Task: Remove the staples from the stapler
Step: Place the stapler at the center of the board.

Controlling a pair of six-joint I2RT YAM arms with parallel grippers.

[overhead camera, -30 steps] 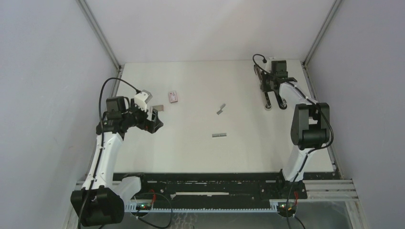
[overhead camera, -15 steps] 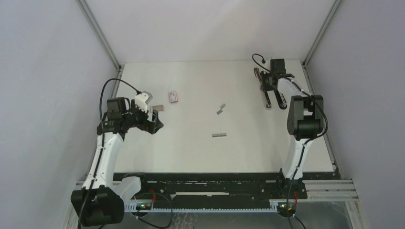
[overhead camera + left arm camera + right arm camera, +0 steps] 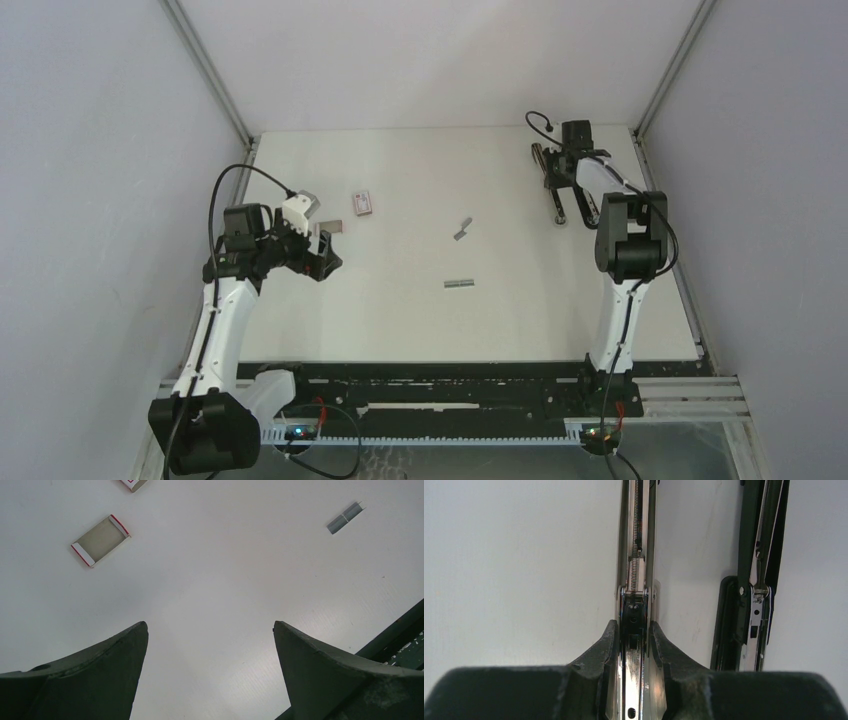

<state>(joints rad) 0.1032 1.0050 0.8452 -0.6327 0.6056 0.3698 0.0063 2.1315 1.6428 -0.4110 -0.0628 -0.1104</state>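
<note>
Right pincer (image 3: pixel 634 630) tight on stapler (image 3: pixel 637 555)

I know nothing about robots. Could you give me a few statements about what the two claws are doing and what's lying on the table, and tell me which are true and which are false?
1. The right gripper is clamped on the stapler's shiny metal rail. True.
2. The left gripper is holding staples. False: its fingers stand wide apart with nothing between them, above bare table.
3. A staple strip and a second strip lie loose near the middle of the table. True.
4. The pink-and-white box sits right beside the right arm. False: it lies on the left side, near the left arm.
</note>
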